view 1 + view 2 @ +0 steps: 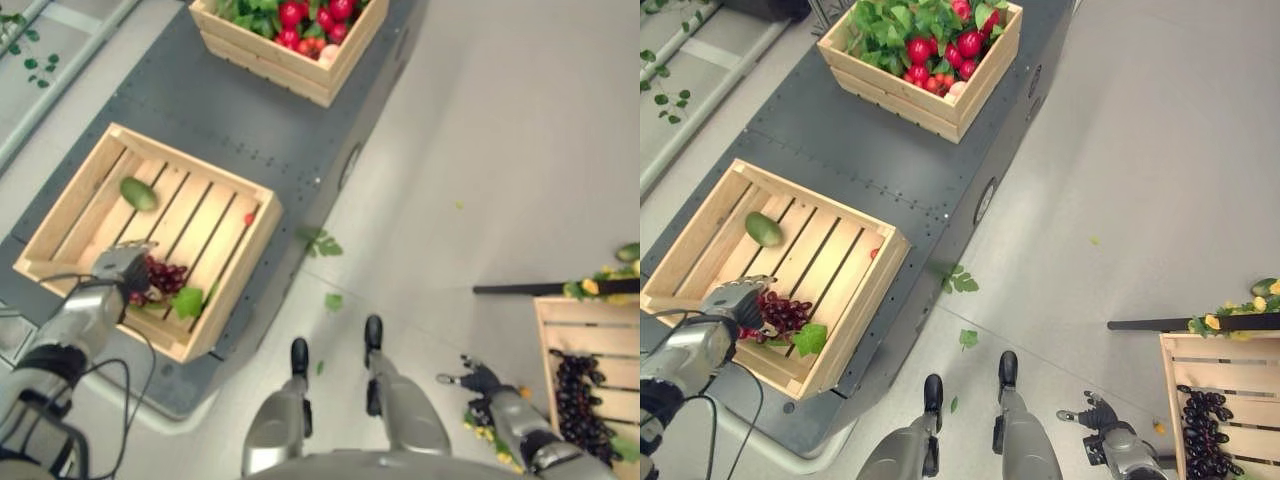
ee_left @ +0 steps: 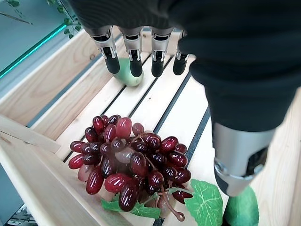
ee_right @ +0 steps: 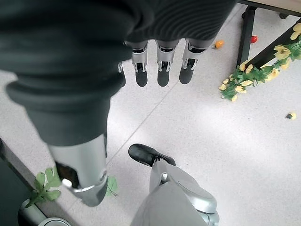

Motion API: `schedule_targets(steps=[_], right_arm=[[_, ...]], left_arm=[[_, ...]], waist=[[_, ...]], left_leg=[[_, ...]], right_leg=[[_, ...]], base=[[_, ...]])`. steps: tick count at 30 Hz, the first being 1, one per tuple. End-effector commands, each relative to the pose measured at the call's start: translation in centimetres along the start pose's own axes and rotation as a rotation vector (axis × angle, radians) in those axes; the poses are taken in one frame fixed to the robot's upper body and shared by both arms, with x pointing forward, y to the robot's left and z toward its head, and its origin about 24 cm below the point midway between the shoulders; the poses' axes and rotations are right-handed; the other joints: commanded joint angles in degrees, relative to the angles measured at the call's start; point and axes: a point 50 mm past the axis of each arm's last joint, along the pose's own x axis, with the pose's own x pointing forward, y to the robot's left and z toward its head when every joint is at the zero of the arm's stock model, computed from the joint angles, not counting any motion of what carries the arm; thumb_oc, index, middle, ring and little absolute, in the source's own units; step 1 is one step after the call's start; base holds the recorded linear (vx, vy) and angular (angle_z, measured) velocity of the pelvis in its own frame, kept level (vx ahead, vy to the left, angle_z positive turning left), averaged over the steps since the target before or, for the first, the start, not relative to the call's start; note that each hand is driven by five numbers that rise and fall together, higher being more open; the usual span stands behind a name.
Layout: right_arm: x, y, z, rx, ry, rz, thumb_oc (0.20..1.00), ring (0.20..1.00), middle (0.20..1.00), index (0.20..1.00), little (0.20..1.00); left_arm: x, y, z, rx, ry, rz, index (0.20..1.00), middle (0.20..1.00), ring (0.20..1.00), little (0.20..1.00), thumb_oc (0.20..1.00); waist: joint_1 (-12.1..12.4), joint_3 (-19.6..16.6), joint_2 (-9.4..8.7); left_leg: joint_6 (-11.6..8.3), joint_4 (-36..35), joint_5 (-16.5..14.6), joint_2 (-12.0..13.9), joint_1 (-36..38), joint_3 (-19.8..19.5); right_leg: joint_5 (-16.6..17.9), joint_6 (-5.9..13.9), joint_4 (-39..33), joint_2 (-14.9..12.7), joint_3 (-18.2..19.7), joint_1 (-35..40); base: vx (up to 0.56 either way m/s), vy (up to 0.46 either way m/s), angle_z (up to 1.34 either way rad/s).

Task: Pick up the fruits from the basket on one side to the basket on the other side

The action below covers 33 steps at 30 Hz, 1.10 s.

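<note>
Hovering over the red grapes [image 2: 131, 165] in the slatted crate [image 1: 70, 215], the left hand [image 1: 122, 268] had fingers [image 2: 134, 56] spread, empty. Closing well meant lowering onto the bunch's middle.

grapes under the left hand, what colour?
Dark red grape bunch, clearest in the left wrist view, below the open left hand.

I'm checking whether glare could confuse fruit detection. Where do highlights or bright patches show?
Left wrist view: small bright highlights dot the glossy red grapes. Right eye view: a bright patch lies on the slats of the near crate. Right wrist view: the floor shows an even, soft sheen.
</note>
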Motion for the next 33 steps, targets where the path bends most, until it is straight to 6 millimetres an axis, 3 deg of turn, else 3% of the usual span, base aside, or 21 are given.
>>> schedule_targets(steps=[1, 10, 26, 33], right_arm=[[-0.1, -1.7, 0.4, -0.022, -0.027, -0.051, 1.0, 1.0, 1.0, 1.0, 1.0], [0.0, -1.6, 1.7, 0.002, -0.085, -0.061, 1.0, 1.0, 1.0, 1.0, 1.0], [-0.1, -1.1, 3.4, 0.032, -0.163, -0.066, 1.0, 1.0, 1.0, 1.0, 1.0], [0.0, -1.0, 3.3, 0.036, -0.158, -0.068, 1.0, 1.0, 1.0, 1.0, 1.0]], left_arm=[[0.6, 1.9, -1.6, 0.06, 0.084, 0.046, 1.0, 1.0, 1.0, 1.0, 1.0], [1.5, 3.0, -0.8, 0.007, 0.115, 0.103, 1.0, 1.0, 1.0, 1.0, 1.0], [2.4, 3.8, -0.8, 0.087, 0.178, 0.107, 1.0, 1.0, 1.0, 1.0, 1.0], [2.2, 2.8, -0.7, 0.106, 0.162, 0.071, 1.0, 1.0, 1.0, 1.0, 1.0]], waist=[[-1.3, -0.8, 0.0], [-2.0, 0.8, -0.67], [-3.3, 3.0, -2.17], [-3.2, 3.1, -2.01]], left_leg=[[1.32, 1.0, 1.9, -2.8, -6.7, -1.2], [1.39, 1.1, 2.6, -2.9, -9.3, -1.0], [1.45, 2.1, 3.1, -2.7, -13.2, -0.3], [1.6, 2.4, 2.7, -2.8, -13.1, -0.4]], right_leg=[[-4.6, 6.78, 3.9, -2.3, 1.3, -0.6], [-3.9, 6.83, 3.9, -2.3, 2.2, -3.3], [-2.7, 7.11, 3.8, -2.4, 3.3, -6.9], [-2.9, 7.04, 3.8, -2.4, 3.5, -7.0]], base=[[-0.03, 0.018, -0.04], [-0.01, 0.011, -0.02], [0.0, 0.004, -0.02], [0.0, 0.0, 0.0]])
